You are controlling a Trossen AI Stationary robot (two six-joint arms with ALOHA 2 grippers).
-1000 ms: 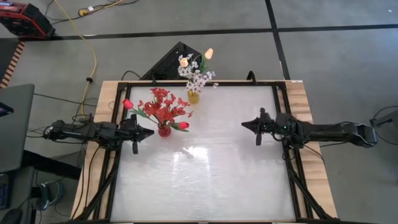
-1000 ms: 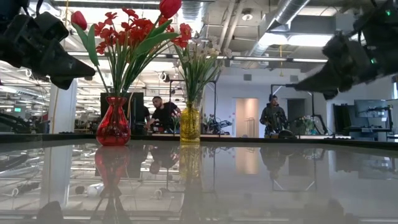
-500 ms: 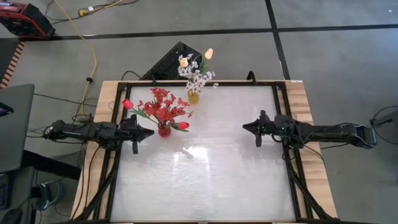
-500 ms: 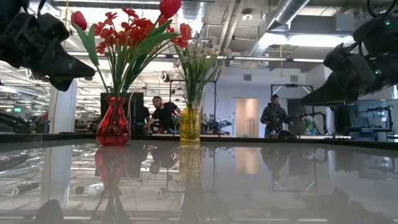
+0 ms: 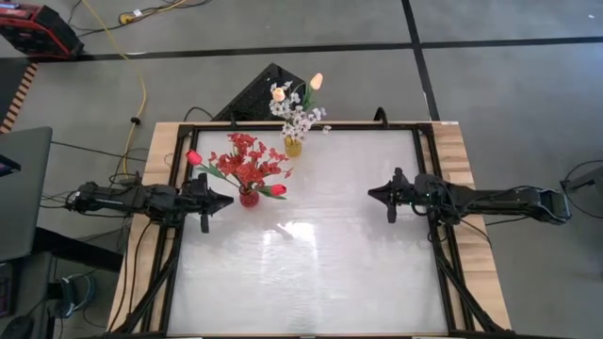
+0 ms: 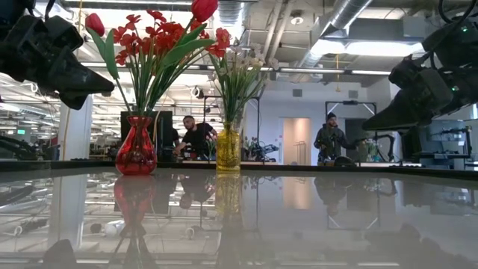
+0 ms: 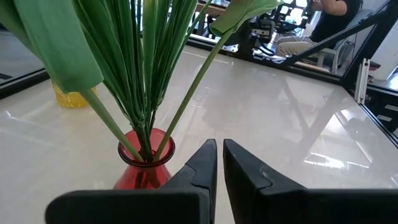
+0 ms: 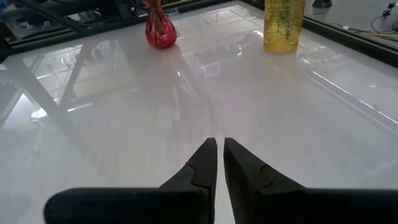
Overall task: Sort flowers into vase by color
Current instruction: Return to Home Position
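Observation:
A red glass vase (image 5: 249,197) stands on the white table at the left and holds red blossom sprays (image 5: 247,165) and red tulips (image 5: 193,157) by their green stems (image 7: 146,93). Behind it, near the far edge, a yellow vase (image 5: 293,147) holds small white blossoms (image 5: 300,118) and cream-yellow tulips (image 5: 317,81). My left gripper (image 5: 230,200) hovers shut just left of the red vase (image 7: 146,165), holding nothing. My right gripper (image 5: 370,192) hangs slightly open above the table's right half, far from both vases (image 8: 160,31).
Black frame rails (image 5: 429,169) run along the table's sides. The glossy tabletop (image 5: 311,264) lies bare between the arms and toward the near edge. A dark pyramid-shaped object (image 5: 264,89) sits beyond the far edge. People (image 6: 198,138) stand in the room behind.
My right gripper has sunk a little toward the table, still pointing toward the left. The vases and flowers stand as before.

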